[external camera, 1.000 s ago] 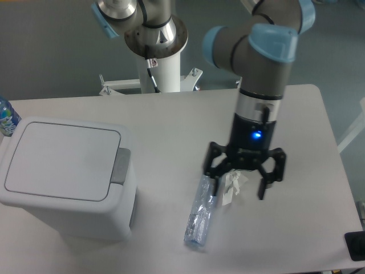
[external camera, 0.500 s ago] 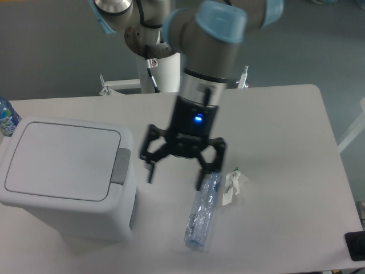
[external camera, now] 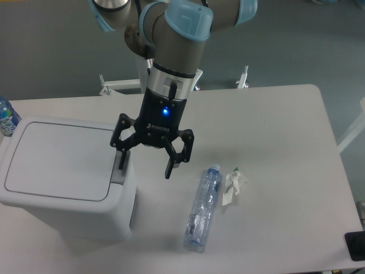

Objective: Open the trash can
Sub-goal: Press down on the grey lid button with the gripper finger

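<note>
The table (external camera: 285, 131) filled most of the frame, a pale surface with a rounded corner at the upper right. On its left side stood the trash can (external camera: 63, 177), a boxy light-grey bin reaching to the left edge of the frame, its flat lid (external camera: 57, 160) lying shut and level. A darker grey push-button tab (external camera: 119, 173) sat at the middle of the lid's right edge.

The arm (external camera: 177, 51) came down from the top centre of the frame, grey with light-blue joint caps and a small blue light glowing on the wrist. Its claw (external camera: 146, 162) hung spread wide, holding nothing; the left finger in the picture overlapped the tab, though contact could not be told, while the other finger hung over bare table just right of the bin.

A clear plastic bottle (external camera: 202, 208) lay on its side right of centre, lower down, cap end pointing toward the top of the frame. Just beside its upper end lay a small crumpled white scrap (external camera: 232, 187). Another bottle with a blue label (external camera: 7, 117) showed partly at the left edge, behind the bin.
</note>
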Robot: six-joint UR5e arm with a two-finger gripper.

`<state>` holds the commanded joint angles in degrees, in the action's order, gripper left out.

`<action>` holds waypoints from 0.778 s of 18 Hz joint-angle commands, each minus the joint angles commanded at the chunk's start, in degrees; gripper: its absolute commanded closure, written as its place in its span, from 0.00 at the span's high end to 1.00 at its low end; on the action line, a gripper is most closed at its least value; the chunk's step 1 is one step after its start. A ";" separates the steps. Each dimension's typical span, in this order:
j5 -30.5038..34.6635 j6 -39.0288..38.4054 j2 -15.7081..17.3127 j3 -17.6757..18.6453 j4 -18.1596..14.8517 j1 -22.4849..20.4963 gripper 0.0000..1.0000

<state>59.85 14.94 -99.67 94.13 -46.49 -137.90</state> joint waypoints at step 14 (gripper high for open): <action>2.37 -0.26 -0.26 -0.09 0.09 0.18 1.00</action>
<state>62.23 14.68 -99.93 94.04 -46.41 -137.72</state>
